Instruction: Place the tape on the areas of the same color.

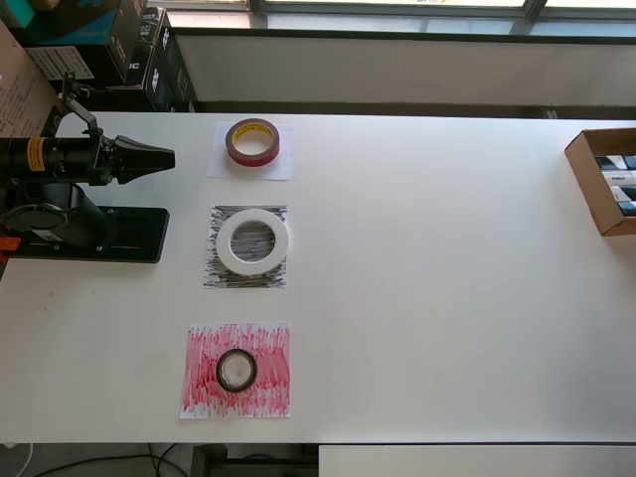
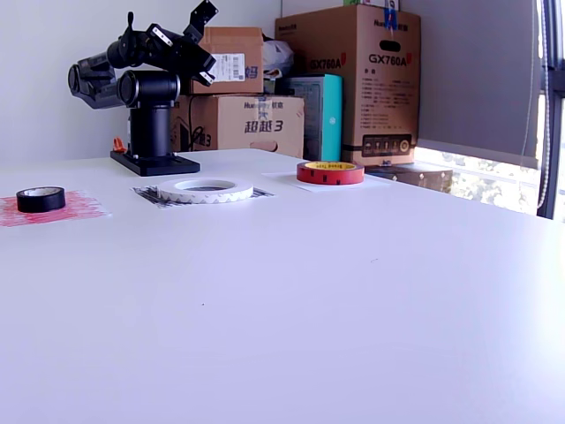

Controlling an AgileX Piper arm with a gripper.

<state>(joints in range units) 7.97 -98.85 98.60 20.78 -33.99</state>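
Note:
The dark-red tape roll [image 1: 252, 141] lies on the plain white sheet [image 1: 221, 166] at the top of the overhead view. The wide white ring [image 1: 252, 243] lies on the black-scribbled sheet [image 1: 221, 275]. The small black roll [image 1: 237, 370] lies on the red-scribbled sheet [image 1: 270, 390]. In the exterior view the red roll [image 2: 329, 173], the white ring [image 2: 205, 190] and the black roll [image 2: 41, 199] stand in a row. My gripper [image 1: 165, 157] is shut and empty. It is held above the table on the overhead view's left, apart from all the rolls, on the folded arm [image 2: 141, 66].
The arm's black base plate [image 1: 99, 235] sits at the overhead view's left edge. An open cardboard box [image 1: 596, 181] stands at the right edge. Stacked cardboard boxes [image 2: 353, 79] stand behind the table. The table's front edge [image 1: 318, 443] runs along the bottom.

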